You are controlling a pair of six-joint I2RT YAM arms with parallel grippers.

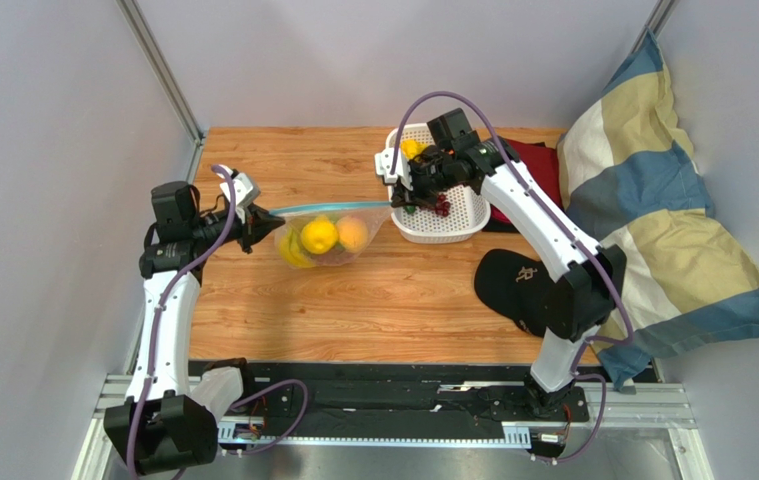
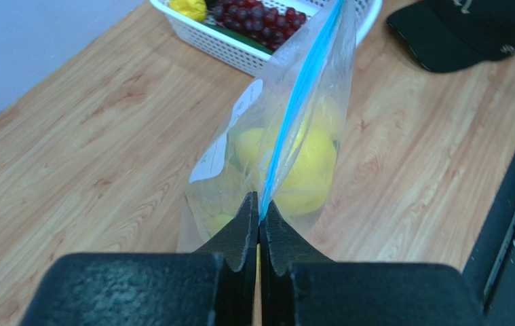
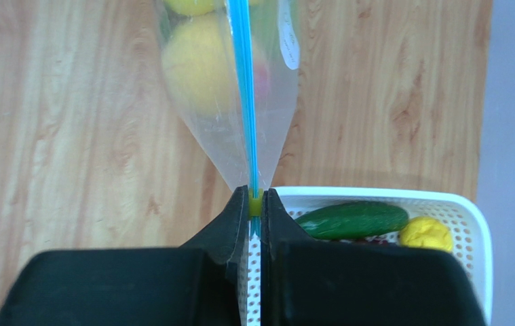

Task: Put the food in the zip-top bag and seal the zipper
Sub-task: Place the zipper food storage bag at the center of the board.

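Arms at the table's (image 1: 353,310) near edge stretch a clear bag (image 1: 328,240) between them. A black cap (image 1: 518,285) lies on the wood by the right arm, nearest the bases.

Mid-table, the left claw (image 2: 258,204) is clamped tight on one end of the bag's mouth and the right claw (image 3: 255,197) on the other. The zipper (image 1: 333,208), a thin teal-blue strip, runs taut and straight from one claw to the other. In both wrist views it shows as a single line with the mouth pressed flat. The crinkly plastic sags below it in a pouch with a white label on one side. Inside sit a round yellow fruit (image 1: 319,236), an orange one (image 1: 352,234) touching it, and bananas (image 1: 293,250) at the left. Whether the pouch rests on the wood cannot be told.

Just beyond the right claw stands a white lattice basket (image 1: 453,235) holding dark grapes (image 2: 253,13), a cucumber (image 3: 353,219) and a yellow piece (image 3: 426,233). Beside it lies a red cloth (image 1: 538,165). A blue-and-cream pillow (image 1: 653,220) fills the far right.
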